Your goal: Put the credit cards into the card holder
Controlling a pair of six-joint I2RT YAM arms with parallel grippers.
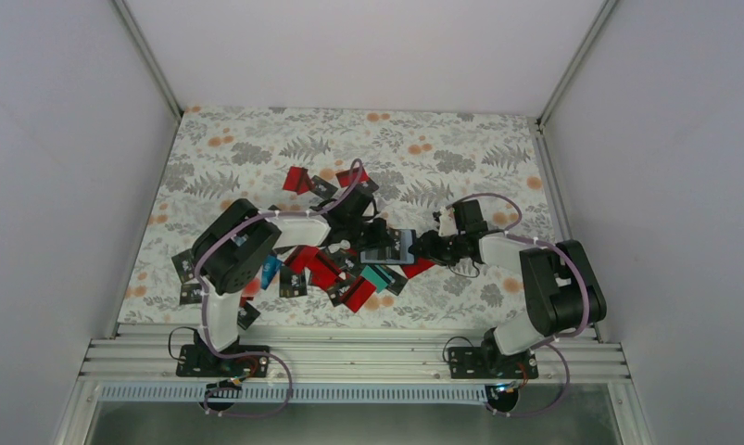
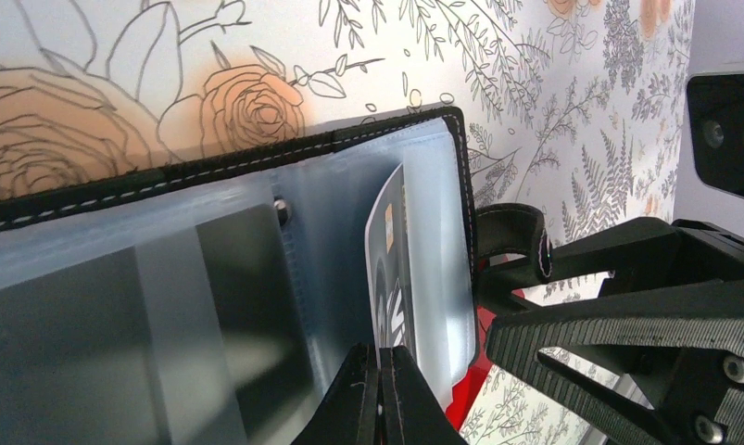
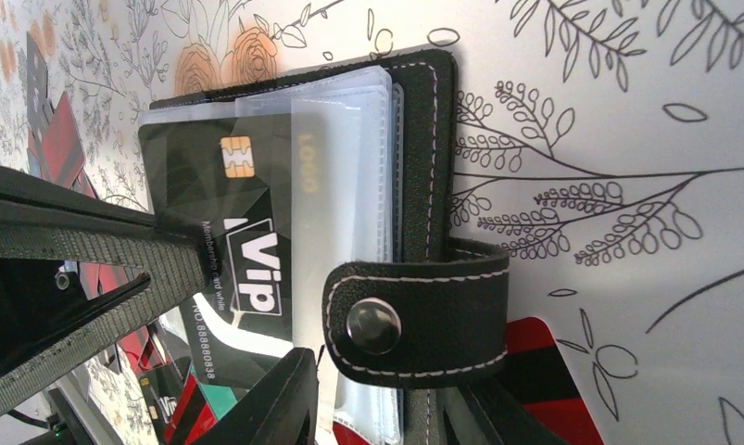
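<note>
Left gripper (image 2: 382,380) is pinched on the black VIP card (image 3: 247,250), half inside a clear sleeve (image 3: 340,176) of the card holder (image 3: 428,167), which sits mid-table (image 1: 460,148). Right gripper (image 3: 386,413) clamps its edge. I'd keep the card flat and push slowly.

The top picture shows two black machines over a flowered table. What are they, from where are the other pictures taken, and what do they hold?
They are two robot arms, each ending in a two-finger gripper. The top picture comes from a fixed camera above; the others from cameras on the left and right wrists. Many credit cards, mostly red, lie on the table. The right gripper holds the open card holder; the left gripper pinches a black card, partly inside a clear sleeve.
</note>
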